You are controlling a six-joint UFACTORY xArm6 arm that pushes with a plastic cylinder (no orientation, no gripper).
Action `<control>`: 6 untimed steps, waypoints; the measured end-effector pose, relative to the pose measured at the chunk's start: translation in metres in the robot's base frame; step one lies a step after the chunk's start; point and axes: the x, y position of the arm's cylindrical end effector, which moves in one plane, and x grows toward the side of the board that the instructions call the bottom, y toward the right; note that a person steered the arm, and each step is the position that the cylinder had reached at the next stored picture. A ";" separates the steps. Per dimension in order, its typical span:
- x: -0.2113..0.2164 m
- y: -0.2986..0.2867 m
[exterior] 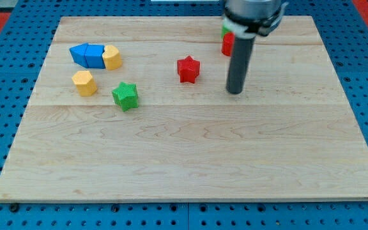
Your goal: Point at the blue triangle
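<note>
The blue triangle (80, 53) lies at the board's upper left, its right side against a second blue block (95, 57) that touches a yellow block (112, 57). My tip (235, 91) is moving just over the bare wood right of the centre, to the right and a little below the red star (188, 69). It is far to the right of the blue triangle. The rod hides most of a red cylinder (227, 44) and a green cylinder (224, 29) near the top edge.
A yellow hexagon block (84, 83) and a green star (125, 96) sit below the blue blocks. The wooden board (190, 160) lies on a blue pegboard surface.
</note>
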 end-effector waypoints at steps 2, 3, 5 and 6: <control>0.041 -0.161; 0.058 -0.247; 0.019 -0.370; -0.017 -0.353</control>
